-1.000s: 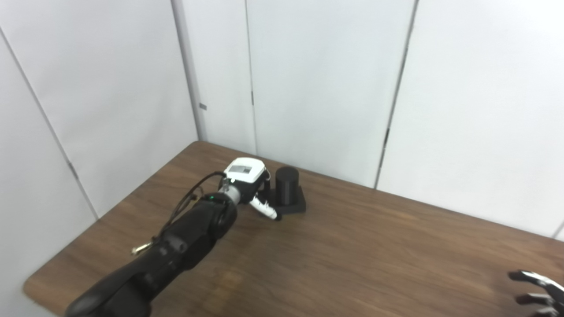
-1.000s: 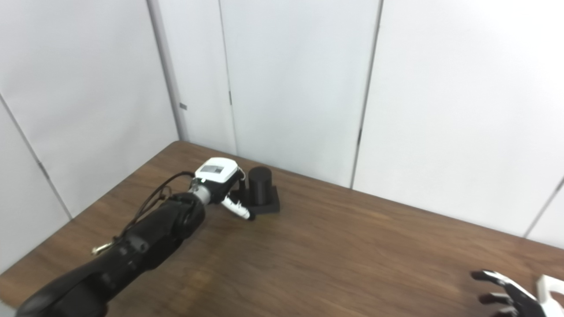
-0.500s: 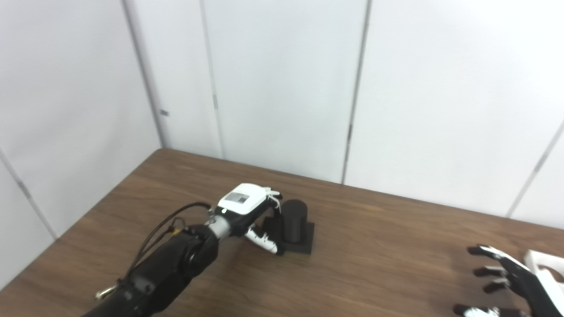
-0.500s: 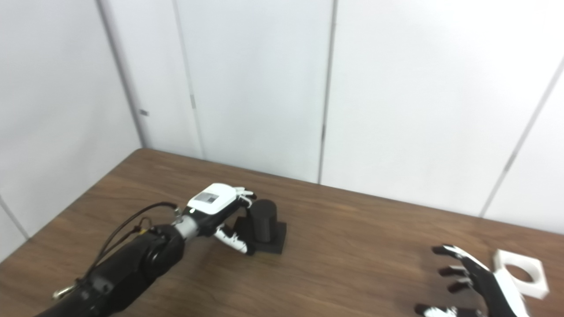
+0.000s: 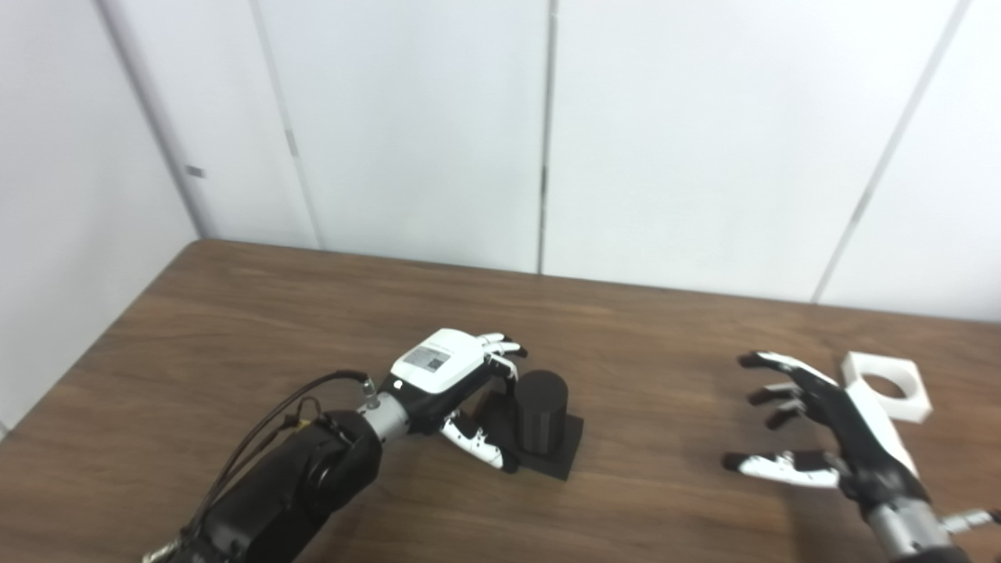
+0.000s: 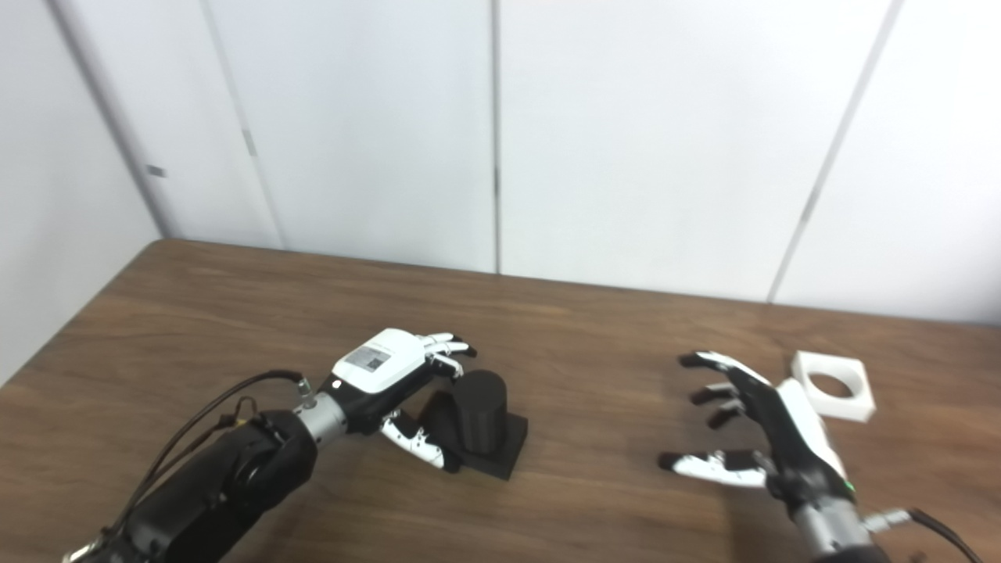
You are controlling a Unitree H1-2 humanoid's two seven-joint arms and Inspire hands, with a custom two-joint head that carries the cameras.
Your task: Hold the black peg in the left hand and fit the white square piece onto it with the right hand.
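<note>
The black peg [image 5: 541, 412], a short cylinder on a square black base, stands upright on the wooden table [image 5: 235, 313] near its middle. My left hand [image 5: 457, 383] is right beside the peg on its left, fingers apart, thumb reaching along the base's front; whether it touches the peg is unclear. The white square piece [image 5: 887, 385], with a round hole, lies flat on the table at the right. My right hand [image 5: 821, 426] hovers open just left of the piece, fingers spread, holding nothing.
White wall panels [image 5: 547, 133] rise directly behind the table's far edge. The table's left corner [image 5: 184, 246] is visible at the back left. Bare wood lies between the peg and the white piece.
The camera has swung right, bringing the white piece and right hand fully into view. The left hand's fingers have stayed beside the peg. The right hand has stayed at about the same height with fingers spread.
</note>
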